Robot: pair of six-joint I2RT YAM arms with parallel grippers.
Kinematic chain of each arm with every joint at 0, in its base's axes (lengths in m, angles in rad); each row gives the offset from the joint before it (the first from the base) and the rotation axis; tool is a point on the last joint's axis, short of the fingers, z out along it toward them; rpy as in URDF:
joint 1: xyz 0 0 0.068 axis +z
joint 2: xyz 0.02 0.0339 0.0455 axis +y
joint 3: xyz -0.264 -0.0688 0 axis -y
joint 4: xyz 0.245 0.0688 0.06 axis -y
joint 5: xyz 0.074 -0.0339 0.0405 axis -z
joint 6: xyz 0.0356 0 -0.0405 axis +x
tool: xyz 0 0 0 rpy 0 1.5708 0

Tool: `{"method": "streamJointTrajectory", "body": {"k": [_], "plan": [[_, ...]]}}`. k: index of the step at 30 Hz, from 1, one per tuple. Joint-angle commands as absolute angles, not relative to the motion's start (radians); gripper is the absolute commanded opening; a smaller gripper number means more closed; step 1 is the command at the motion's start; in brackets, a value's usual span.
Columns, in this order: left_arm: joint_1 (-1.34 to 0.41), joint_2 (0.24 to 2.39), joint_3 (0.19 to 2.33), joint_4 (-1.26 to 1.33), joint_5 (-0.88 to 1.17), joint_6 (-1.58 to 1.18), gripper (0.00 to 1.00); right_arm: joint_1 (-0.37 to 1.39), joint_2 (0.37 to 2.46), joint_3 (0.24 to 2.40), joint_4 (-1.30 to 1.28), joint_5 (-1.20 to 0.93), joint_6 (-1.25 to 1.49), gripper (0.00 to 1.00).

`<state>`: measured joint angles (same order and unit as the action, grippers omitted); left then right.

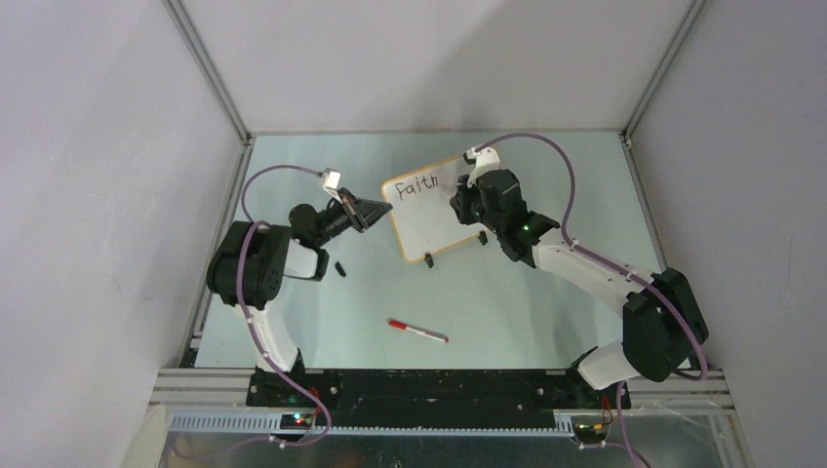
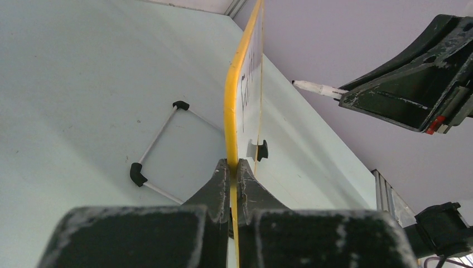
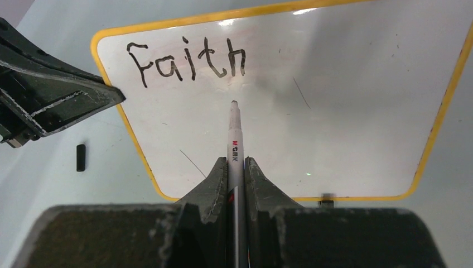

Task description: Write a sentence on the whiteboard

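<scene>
Now the right end effector (image 3: pixel 235 163), pinching the marker (image 3: pixel 233 125), aims its long axis straight at the whiteboard (image 3: pixel 346 111), tip just below the lettering (image 3: pixel 187 61); the left end effector (image 2: pixel 234 166) clamps that whiteboard.

Left arm (image 1: pixel 276 336) and right arm (image 1: pixel 585 268): white shell links, bulky black joint housings. Lilac cable (image 1: pixel 531 135) runs along each arm, arching free near the wrist. White camera block (image 1: pixel 332 179) on each wrist. Green light (image 1: pixel 527 228) on one right-arm joint. Left gripper (image 2: pixel 234 164), right gripper (image 3: pixel 237 162): matte black wedge fingers, edges scuffed grey-white. Red tab (image 2: pixel 435 124) on right gripper body.
</scene>
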<state>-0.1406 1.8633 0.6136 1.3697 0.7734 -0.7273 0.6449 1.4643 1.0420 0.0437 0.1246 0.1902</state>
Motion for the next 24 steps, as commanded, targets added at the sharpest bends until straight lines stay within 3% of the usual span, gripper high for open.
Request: {"method": "streamJointTrajectory", "body": {"k": [1, 24], "plan": [[-0.132, 1.87, 0.611, 1.441, 0.816, -0.735, 0.0, 0.64, 1.447, 1.085, 0.054, 0.089, 0.192, 0.0], [-0.134, 1.862, 0.609, 1.424, 0.796, -0.721, 0.0, 0.653, 1.559, 1.178, -0.027, 0.032, 0.213, 0.0]]}}
